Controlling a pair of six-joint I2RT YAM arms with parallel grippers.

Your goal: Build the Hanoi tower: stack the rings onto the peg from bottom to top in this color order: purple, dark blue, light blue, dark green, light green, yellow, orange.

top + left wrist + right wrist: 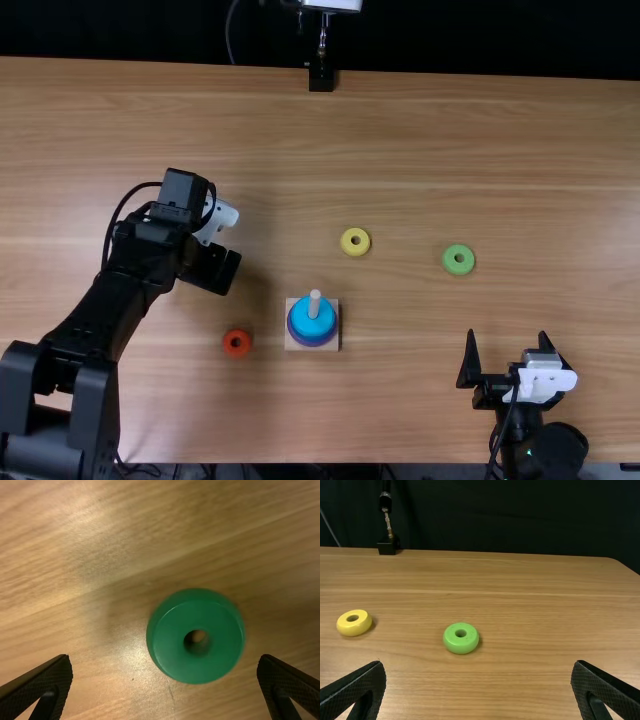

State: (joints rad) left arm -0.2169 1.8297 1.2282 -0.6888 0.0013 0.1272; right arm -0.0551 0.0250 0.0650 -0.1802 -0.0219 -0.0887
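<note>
In the top view my left gripper (212, 268) hangs over the table, left of the peg base (297, 343). The left wrist view has the dark green ring (172, 655) lying flat beneath that gripper (165, 660), whose fingers are wide apart. A light blue ring (300, 325) tops the stack around the peg (315, 303), with a purple rim (313, 343) below it. Orange ring (237, 343), yellow ring (355, 241) and light green ring (459, 259) lie loose. My right gripper (507, 340), open and holding nothing, is at the lower right; its wrist view shows its spread fingers (478, 665) too.
A black stand (321, 76) is at the table's far edge, with a dark curtain (510, 520) behind. The left arm (110, 310) extends over the table's left side. Bare wood (400, 390) lies between the peg base and my right gripper.
</note>
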